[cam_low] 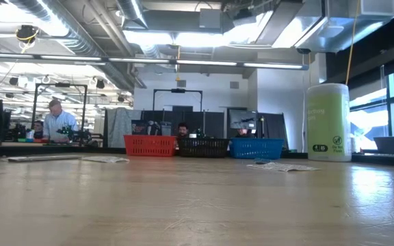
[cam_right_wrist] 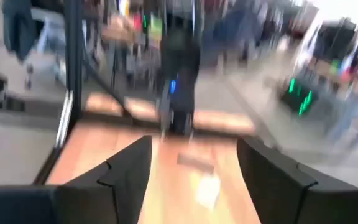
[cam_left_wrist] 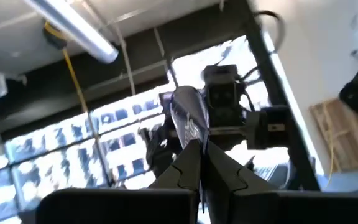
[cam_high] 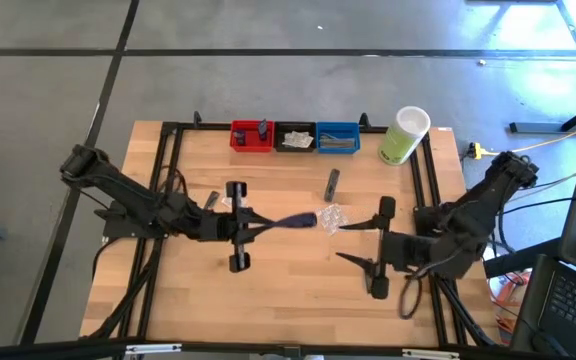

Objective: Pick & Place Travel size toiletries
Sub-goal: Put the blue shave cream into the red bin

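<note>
High view shows our left claw (cam_high: pixel 260 224) near the table's (cam_high: pixel 268 290) centre, pinching a dark navy tube (cam_high: pixel 296 221) clear of the wood, which we judge readies it for the bins (cam_high: pixel 294 137) at twelve o'clock. Our right claw (cam_high: pixel 358 241) is moving, still spread, at four o'clock, just beside a clear packet (cam_high: pixel 332 217). We cannot read the tube's print.

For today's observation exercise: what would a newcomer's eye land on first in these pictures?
Probably the left gripper at mid-table, shut on a dark navy tube held off the wood. Next, the red, black and blue bins along the far edge, with the pale-green container beside them. The right gripper is moving, still open, nearby.
</note>
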You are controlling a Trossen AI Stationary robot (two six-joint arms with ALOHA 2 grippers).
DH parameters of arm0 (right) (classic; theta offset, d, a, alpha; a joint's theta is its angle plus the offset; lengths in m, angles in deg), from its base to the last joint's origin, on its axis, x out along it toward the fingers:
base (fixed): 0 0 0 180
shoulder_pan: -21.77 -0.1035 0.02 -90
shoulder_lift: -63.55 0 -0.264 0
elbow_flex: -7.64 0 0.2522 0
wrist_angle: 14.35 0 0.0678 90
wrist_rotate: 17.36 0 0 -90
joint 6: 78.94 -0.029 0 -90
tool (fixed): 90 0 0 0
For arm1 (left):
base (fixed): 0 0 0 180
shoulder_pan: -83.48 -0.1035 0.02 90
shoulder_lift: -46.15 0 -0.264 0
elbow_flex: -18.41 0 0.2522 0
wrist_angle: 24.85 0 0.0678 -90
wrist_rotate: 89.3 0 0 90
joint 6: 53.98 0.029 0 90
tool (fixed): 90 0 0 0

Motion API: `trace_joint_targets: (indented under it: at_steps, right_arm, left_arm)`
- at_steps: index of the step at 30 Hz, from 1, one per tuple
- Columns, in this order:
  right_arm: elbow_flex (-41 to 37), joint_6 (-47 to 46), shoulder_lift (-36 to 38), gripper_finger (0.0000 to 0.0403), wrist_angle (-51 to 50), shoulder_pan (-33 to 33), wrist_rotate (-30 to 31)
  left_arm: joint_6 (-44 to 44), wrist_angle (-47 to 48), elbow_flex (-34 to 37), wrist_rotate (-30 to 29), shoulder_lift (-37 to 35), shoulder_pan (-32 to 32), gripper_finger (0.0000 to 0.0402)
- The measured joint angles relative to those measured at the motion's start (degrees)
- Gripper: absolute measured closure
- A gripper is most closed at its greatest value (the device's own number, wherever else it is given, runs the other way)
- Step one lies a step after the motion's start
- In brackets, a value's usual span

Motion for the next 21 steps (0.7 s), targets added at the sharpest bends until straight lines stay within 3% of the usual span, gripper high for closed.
trace_joint_targets:
  at_steps: [5,14,21]
  right_arm:
    - [-0.6,-18.8,0.0,0.0208,-18.4,1.7,-4.1]
    - [-11.7,-27.0,-0.3,0.0385,-21.9,6.0,-14.6]
    - [-21.3,-32.4,1.0,0.0392,-22.2,8.5,-15.7]
  left_arm:
    - [-2.2,8.8,0.0,-4.7,-5.6,0.0,0.0398]
    - [-6.0,17.1,0.0,-6.9,-10.0,-1.7,0.0398]
    - [-9.7,24.3,0.0,-8.9,-10.4,-4.7,0.0398]
